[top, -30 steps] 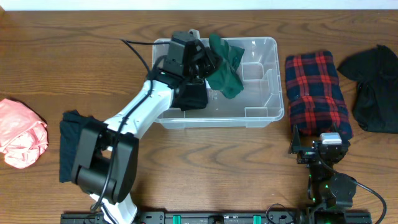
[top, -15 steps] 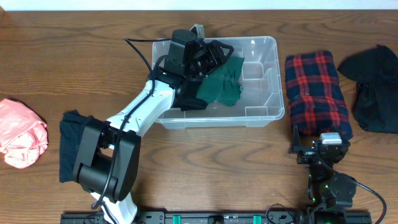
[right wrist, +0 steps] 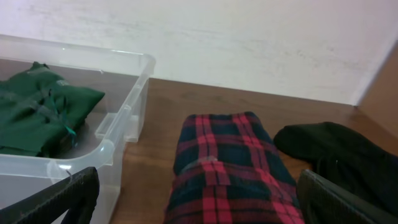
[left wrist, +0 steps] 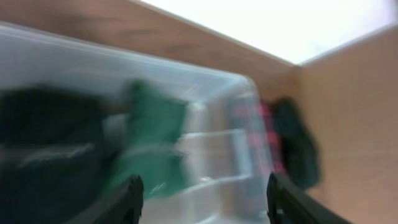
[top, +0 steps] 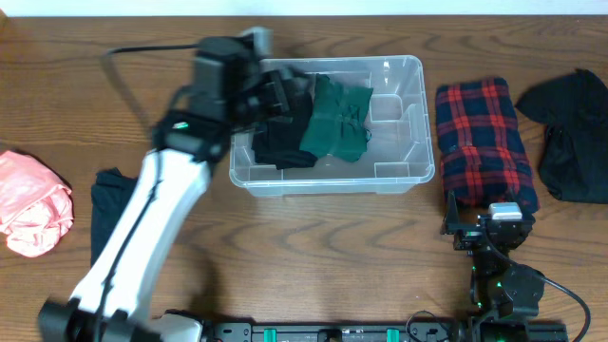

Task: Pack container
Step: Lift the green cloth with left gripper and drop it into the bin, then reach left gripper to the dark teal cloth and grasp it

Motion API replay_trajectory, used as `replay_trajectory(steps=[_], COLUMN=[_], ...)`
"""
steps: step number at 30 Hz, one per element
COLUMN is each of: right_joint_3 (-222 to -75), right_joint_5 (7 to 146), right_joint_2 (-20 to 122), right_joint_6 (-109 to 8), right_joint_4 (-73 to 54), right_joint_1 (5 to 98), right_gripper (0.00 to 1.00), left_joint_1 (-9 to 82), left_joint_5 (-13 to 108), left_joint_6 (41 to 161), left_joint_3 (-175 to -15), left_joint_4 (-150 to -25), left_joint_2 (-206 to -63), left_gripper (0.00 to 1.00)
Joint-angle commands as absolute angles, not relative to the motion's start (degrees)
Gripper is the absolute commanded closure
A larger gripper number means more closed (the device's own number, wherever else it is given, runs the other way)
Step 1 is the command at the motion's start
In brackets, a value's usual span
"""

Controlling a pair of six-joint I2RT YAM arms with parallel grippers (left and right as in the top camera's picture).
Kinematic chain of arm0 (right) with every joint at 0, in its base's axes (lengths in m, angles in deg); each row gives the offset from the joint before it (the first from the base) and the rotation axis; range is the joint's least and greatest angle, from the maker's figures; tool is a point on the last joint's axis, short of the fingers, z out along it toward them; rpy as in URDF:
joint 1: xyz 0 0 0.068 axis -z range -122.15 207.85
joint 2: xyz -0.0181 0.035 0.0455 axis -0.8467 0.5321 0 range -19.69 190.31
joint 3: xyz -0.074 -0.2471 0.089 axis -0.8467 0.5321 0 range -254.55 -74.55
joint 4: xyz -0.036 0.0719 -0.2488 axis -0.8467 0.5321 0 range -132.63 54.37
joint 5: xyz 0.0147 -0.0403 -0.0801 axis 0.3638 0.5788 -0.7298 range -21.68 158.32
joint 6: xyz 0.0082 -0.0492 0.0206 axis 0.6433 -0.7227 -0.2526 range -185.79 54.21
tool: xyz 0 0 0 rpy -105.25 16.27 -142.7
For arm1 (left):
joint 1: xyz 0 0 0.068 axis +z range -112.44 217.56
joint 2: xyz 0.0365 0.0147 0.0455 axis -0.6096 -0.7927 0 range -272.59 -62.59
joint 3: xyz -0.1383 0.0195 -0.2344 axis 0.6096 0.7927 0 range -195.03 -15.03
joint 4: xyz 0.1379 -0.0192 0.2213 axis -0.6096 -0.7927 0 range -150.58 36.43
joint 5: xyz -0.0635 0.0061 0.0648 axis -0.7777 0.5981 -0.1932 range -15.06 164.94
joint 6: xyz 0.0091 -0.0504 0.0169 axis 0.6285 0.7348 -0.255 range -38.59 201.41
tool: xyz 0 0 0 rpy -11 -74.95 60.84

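Overhead: the container sits mid-tabletop, with the far edge close behind it and wide bare wood in front. A green cloth and a black cloth fill its left two thirds; its right third is free. A plaid bundle lies just right of the container, with a narrow gap between them. The left pincer is blurred over the container's left rim. The right pincer sits front-right of the container.

Left wrist: the view is blurred; the pincer's fingers stand apart with nothing between them.

Right wrist: the fingers are spread wide and empty, and the container's corner shows at left.

Half a second ago the left pincer was over the container's middle; it has swung left, and the green cloth now lies loose. The right arm has not moved.
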State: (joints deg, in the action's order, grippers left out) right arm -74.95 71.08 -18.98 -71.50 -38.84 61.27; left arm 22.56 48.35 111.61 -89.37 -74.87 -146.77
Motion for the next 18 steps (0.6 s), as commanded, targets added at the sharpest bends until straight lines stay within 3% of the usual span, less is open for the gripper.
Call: replay_trajectory(steps=[1, 9, 18], right_joint_3=[-74.9, -74.9, -74.9], right_joint_5=[70.7, 70.7, 70.7], right_joint_2=[-19.2, -19.2, -19.2], right_joint_6=[-72.3, -72.3, -72.3], right_joint_4=[-38.6, -38.6, -38.6], right_joint_1=[60.5, 60.5, 60.5], right_gripper=[0.01, 0.01, 0.01], left_joint_1=[29.6, 43.7, 46.4], left_joint_5=[56.0, 75.6, 92.9], left_joint_6=[102.6, 95.0, 90.8], left_joint_3=[-89.9, -89.9, -89.2], left_joint_4=[-83.6, -107.5, -114.2], left_joint_2=[-142.8, -141.2, -150.1], left_gripper=[0.35, 0.29, 0.28])
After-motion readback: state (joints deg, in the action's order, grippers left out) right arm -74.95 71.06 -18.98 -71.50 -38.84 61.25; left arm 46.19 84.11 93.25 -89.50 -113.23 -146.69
